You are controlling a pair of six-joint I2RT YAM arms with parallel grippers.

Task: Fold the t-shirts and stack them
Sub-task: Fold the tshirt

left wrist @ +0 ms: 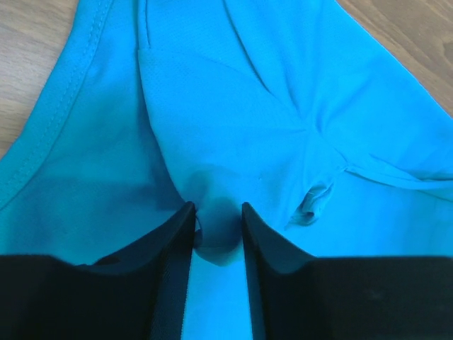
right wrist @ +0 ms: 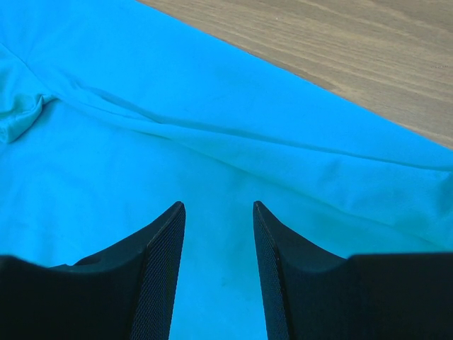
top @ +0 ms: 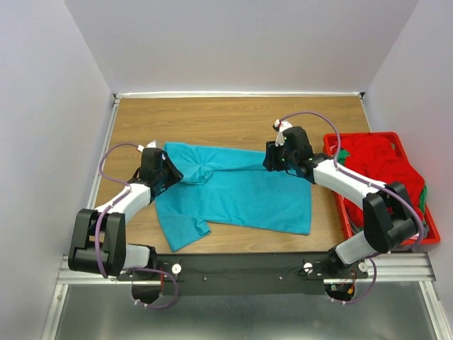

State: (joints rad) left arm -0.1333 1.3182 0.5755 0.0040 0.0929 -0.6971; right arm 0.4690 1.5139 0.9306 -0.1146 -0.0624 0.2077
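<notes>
A teal t-shirt [top: 241,195] lies spread on the wooden table, creased near its left shoulder. My left gripper [top: 172,175] is at the shirt's upper left. In the left wrist view the left gripper [left wrist: 219,209] is closing its jaws on a small bulging fold of the teal t-shirt [left wrist: 233,106]. My right gripper [top: 272,159] is at the shirt's upper right edge. In the right wrist view the right gripper [right wrist: 219,205] is open just over the flat teal t-shirt [right wrist: 177,142], with nothing between its jaws. Red t-shirts [top: 375,163] with a bit of green cloth [top: 343,154] are piled at the right.
A red plastic crate [top: 425,234] at the table's right edge holds the red and green pile. Bare wood [top: 233,120] lies behind the teal shirt, with white walls beyond. A black rail [top: 241,263] with the arm bases runs along the near edge.
</notes>
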